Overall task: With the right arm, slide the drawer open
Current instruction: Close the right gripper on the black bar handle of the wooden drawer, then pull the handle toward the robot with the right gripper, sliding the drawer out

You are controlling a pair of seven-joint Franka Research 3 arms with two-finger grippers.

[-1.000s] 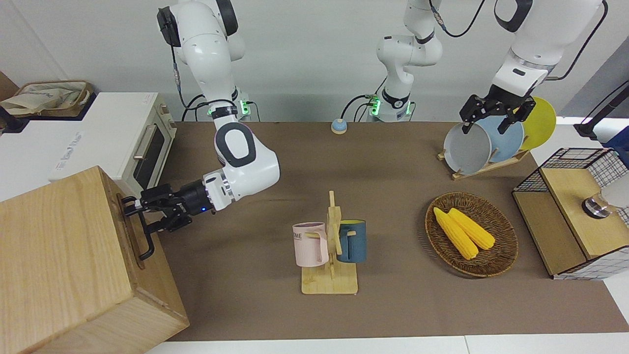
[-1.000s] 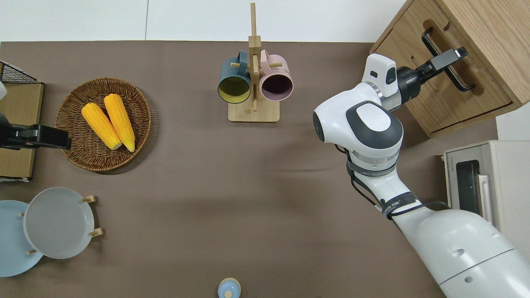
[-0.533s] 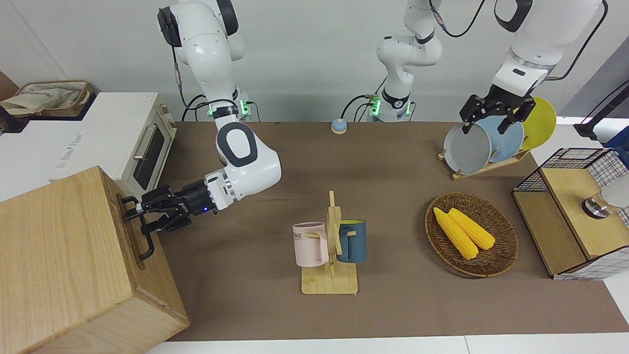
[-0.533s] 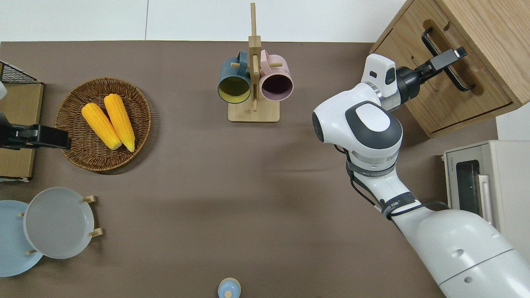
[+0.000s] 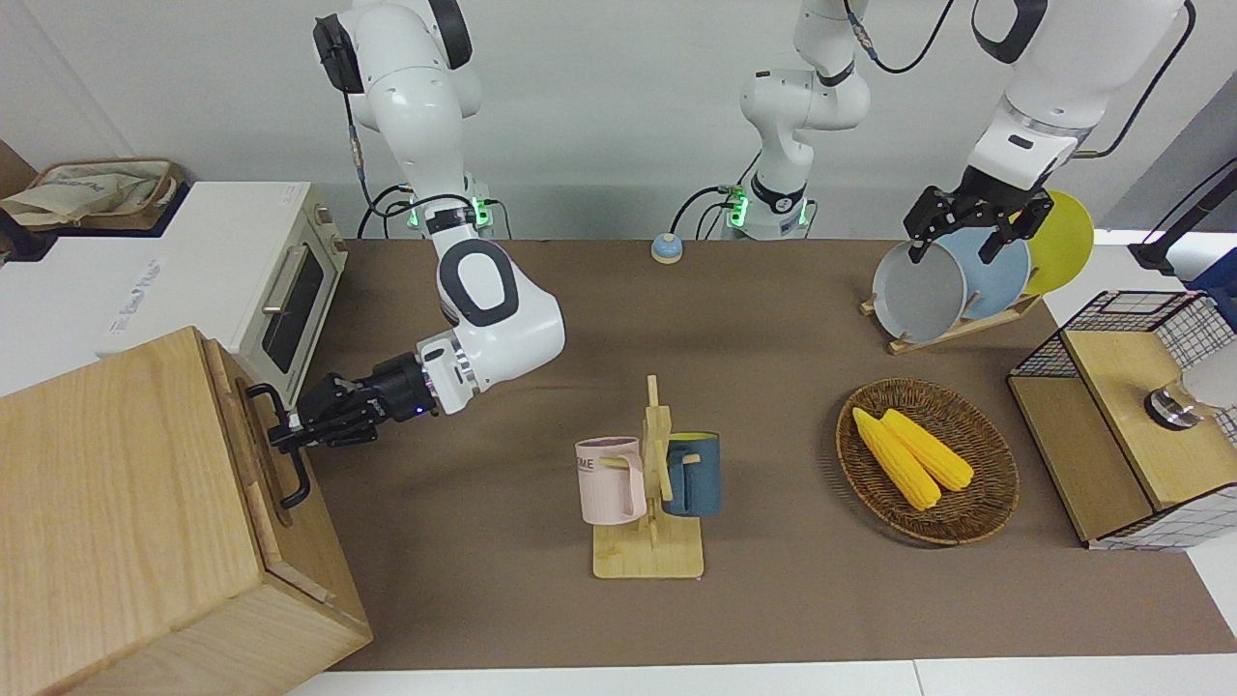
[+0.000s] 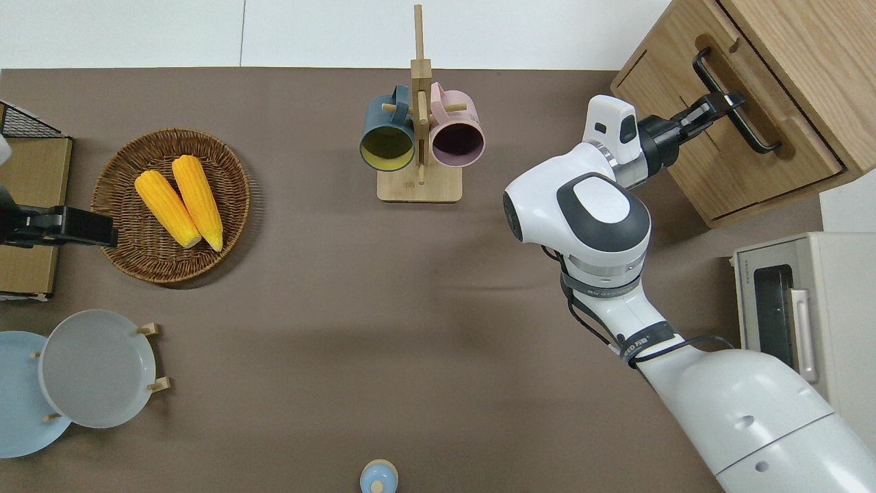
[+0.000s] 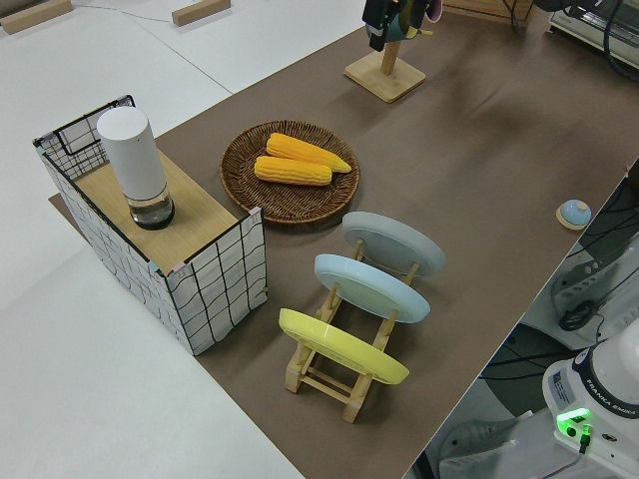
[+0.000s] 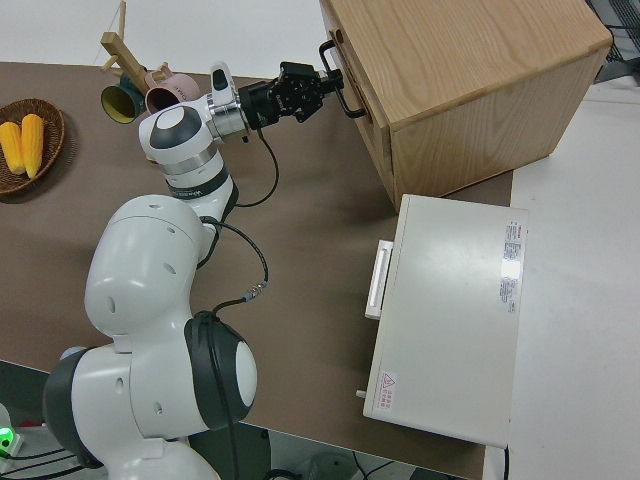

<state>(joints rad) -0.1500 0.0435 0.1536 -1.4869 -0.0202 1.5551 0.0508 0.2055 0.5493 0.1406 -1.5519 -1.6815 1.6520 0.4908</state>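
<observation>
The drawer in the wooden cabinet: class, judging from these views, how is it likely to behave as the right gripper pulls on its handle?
The drawer probably slides straight and stiffly: it is a rigid wooden box already standing slightly proud of the cabinet. The right gripper grips the black handle near its middle, so it should skew little. The big cabinet looks heavy enough not to drag.

Four raised views: front faces the robots, overhead looks straight down, two side views; all show the mug rack (image 5: 649, 478).
</observation>
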